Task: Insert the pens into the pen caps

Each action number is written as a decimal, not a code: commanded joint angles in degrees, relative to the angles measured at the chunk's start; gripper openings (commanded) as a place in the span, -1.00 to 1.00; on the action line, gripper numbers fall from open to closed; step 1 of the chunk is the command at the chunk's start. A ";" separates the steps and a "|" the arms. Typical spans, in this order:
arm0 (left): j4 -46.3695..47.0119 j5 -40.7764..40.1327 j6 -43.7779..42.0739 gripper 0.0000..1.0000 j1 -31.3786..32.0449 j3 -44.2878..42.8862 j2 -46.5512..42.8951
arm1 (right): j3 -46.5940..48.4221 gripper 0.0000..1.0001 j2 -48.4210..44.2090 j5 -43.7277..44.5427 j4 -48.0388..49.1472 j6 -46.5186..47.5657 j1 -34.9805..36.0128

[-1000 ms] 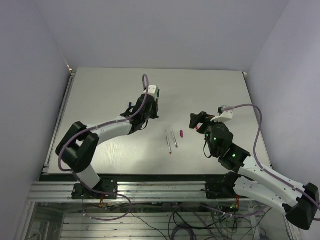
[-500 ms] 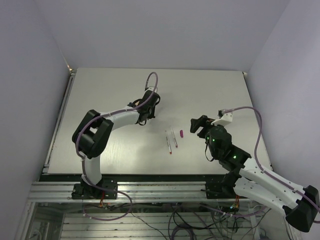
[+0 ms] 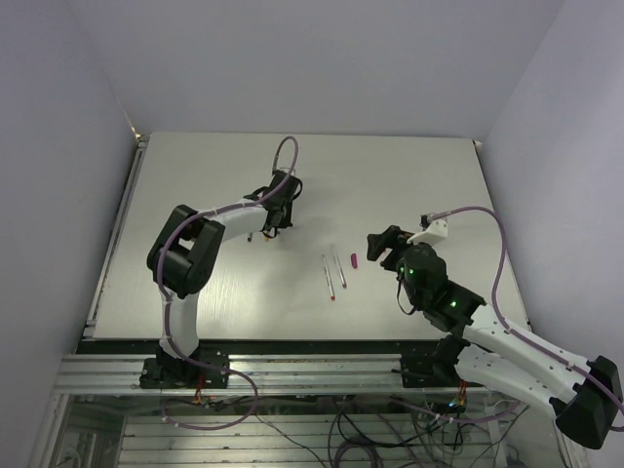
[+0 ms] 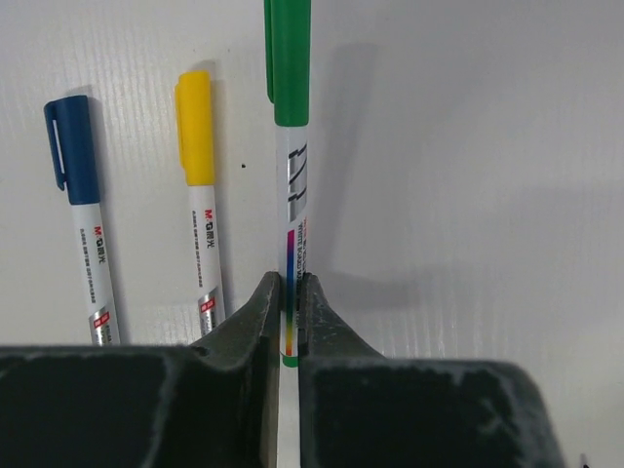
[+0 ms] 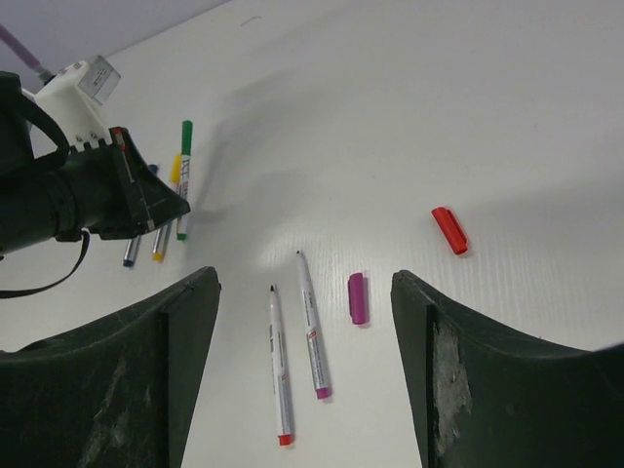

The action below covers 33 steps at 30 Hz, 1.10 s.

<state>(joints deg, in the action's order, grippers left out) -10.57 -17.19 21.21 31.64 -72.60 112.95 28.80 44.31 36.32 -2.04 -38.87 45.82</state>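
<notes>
**Left gripper** [image 4: 290, 292]: jaws are pressing together on the green-capped pen [image 4: 291, 146], gripping its white barrel low in the left wrist view. The cap is pointing to the top edge. Whether the pen is resting on the table [image 5: 409, 88] or hanging just above it cannot be told.

**Right gripper** [image 3: 380, 246]: fingers are standing wide apart, holding nothing, and hovering right of centre in the overhead view.

**Hazards**
- The yellow-capped pen [image 4: 200, 195] is lying just left of the held pen. A skewed release is likely to send the green one rolling against it, or a spreading finger is likely to knock it.
- The magenta-tipped pen [image 5: 309, 322] and red-tipped pen [image 5: 278, 366] are lying uncapped, side by side, at lower centre of the right wrist view. Closing on one is risking dragging the other.
- The magenta cap [image 5: 358, 297] is lying just right of those pens. Being stubby, it is prone to slipping or tipping when pinched.

**Surroundings**
- The blue-capped pen [image 4: 78, 205] is lying at far left.
- The red cap [image 5: 449, 230] is sitting apart at right.
- Nothing is blocking the way to either cap.
</notes>
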 commanded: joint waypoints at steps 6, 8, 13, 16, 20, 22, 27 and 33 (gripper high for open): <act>-1.45 3.72 1.03 -0.47 -1.18 -0.50 2.11 | -1.05 0.41 1.09 -0.55 1.20 -1.11 -0.13; -0.96 4.17 1.36 -0.42 -1.23 -0.18 1.94 | -1.23 0.41 1.19 -0.75 1.53 -1.20 -0.14; -0.77 5.47 1.64 -0.34 -1.23 -0.54 1.14 | -1.55 0.39 1.48 -0.64 2.04 -0.94 -0.16; -0.64 5.94 1.11 -0.31 -1.21 -0.91 -0.38 | -1.72 0.39 1.74 -0.23 2.33 -0.79 -0.13; -1.04 6.00 0.09 -0.30 -1.14 -1.64 -3.04 | -1.82 0.40 2.48 0.77 2.97 -0.24 -0.17; -1.13 5.58 -0.34 -0.30 -1.14 -1.60 -4.58 | -1.52 0.46 3.12 2.03 3.05 -0.12 -0.14; 0.78 5.56 -0.91 -0.29 -0.28 0.62 -9.09 | -1.05 0.68 4.76 4.59 3.54 0.83 -1.30; 1.76 4.83 -1.85 -0.29 4.03 5.09 -14.23 | -0.15 0.71 7.46 2.68 2.70 1.50 -6.89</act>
<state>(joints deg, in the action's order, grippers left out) -10.07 -12.43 20.73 32.34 -70.52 101.62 27.51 50.74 38.22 0.10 -38.30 41.98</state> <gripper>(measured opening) 0.355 0.872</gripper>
